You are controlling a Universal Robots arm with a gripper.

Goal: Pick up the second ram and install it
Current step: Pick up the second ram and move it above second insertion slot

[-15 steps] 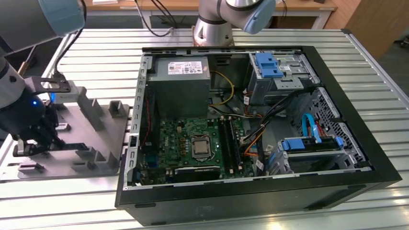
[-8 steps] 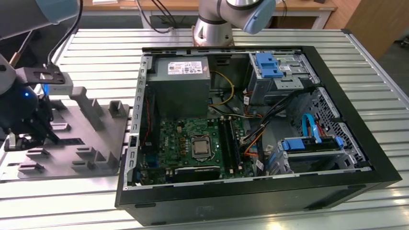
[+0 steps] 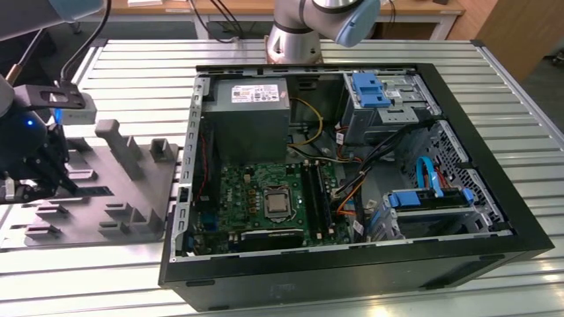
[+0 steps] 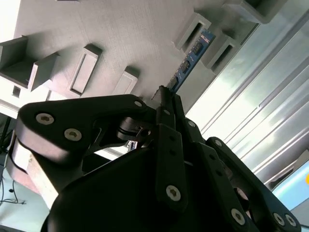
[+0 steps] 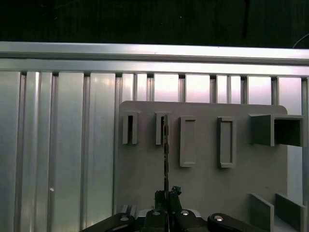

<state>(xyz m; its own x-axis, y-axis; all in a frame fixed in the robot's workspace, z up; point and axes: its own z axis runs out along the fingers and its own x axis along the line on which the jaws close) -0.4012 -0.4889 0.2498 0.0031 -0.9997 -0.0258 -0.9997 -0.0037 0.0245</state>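
The second ram (image 4: 191,59) is a thin blue-green stick with black chips. It is held on edge above the grey moulded tray (image 4: 120,34). In the first wrist view the ram (image 5: 165,150) shows edge-on as a dark line running out from the fingers. My gripper (image 4: 165,96) is shut on the near end of the stick. In the exterior view the gripper (image 3: 42,186) hangs low over the tray (image 3: 115,191) at the exterior view's left, well away from the motherboard (image 3: 264,198) and its long black memory slots (image 3: 316,195).
The open computer case (image 3: 352,198) lies at the exterior view's middle and right, with a power supply (image 3: 251,105), cables and blue drive brackets inside. Several upright posts (image 3: 119,148) rise from the tray. The table is ribbed aluminium (image 5: 58,145).
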